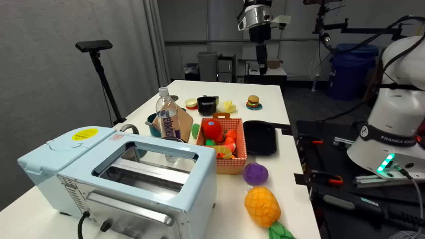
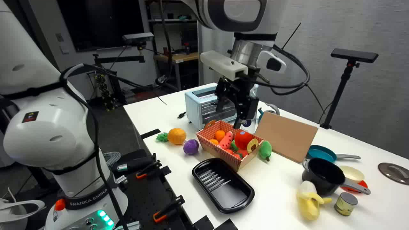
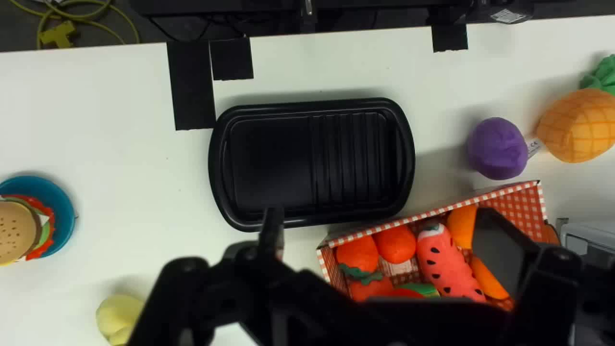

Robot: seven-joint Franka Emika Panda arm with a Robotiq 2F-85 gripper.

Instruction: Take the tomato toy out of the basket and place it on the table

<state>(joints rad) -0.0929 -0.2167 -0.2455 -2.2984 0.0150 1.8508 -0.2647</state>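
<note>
The tomato toy, a glossy red ball with a pale blue sticker, lies on top of other toys in the basket; it shows in both exterior views (image 1: 212, 129) (image 2: 242, 140). In the wrist view only a red sliver of it (image 3: 403, 292) shows above my gripper's body. The red-checked basket (image 1: 232, 162) (image 2: 220, 153) (image 3: 432, 215) stands on the white table (image 1: 229, 89) (image 2: 274, 195) (image 3: 110, 120). My gripper (image 1: 262, 68) (image 2: 228, 115) (image 3: 382, 218) is open and empty, high above the table, its fingers spread and apart from the toys.
A black tray (image 1: 260, 137) (image 2: 223, 185) (image 3: 312, 163) lies beside the basket. A purple toy (image 2: 191, 147), a pineapple toy (image 2: 176, 136) and a blue toaster oven (image 2: 201, 108) are near. A bottle (image 1: 168, 116), a board (image 2: 286, 135) and a black pot (image 2: 322, 177) stand farther along.
</note>
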